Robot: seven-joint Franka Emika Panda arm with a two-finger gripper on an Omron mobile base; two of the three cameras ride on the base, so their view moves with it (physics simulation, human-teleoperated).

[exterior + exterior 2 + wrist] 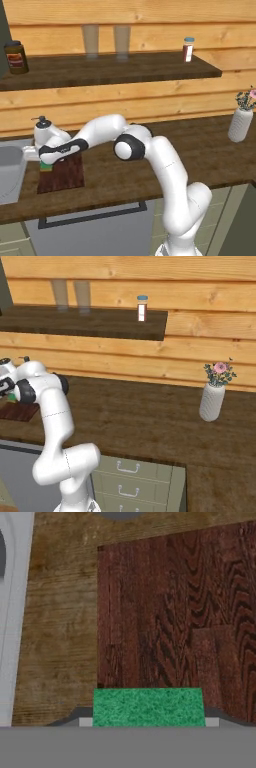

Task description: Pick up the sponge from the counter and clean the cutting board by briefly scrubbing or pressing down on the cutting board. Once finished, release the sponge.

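Observation:
The dark reddish-brown cutting board (64, 176) lies on the wood-plank counter (200, 150), just right of the sink. My gripper (46, 161) hangs low over the board's left edge, shut on the sponge (46, 167), whose green top and yellow layer peek out below the hand. In the hand view the green sponge (148, 707) sits between the two fingertips (84, 722), with the streaky board (175, 612) spreading beyond it and the counter (60, 637) to its left. Whether the sponge touches the board I cannot tell. From the right base view the board (17, 412) shows behind the arm.
A grey sink basin (10, 172) borders the board on the left, with a soap dispenser (42, 122) behind my hand. A white vase of flowers (241, 122) stands at the counter's far right. The wall shelf (110, 70) carries a jar, two glasses and a small bottle.

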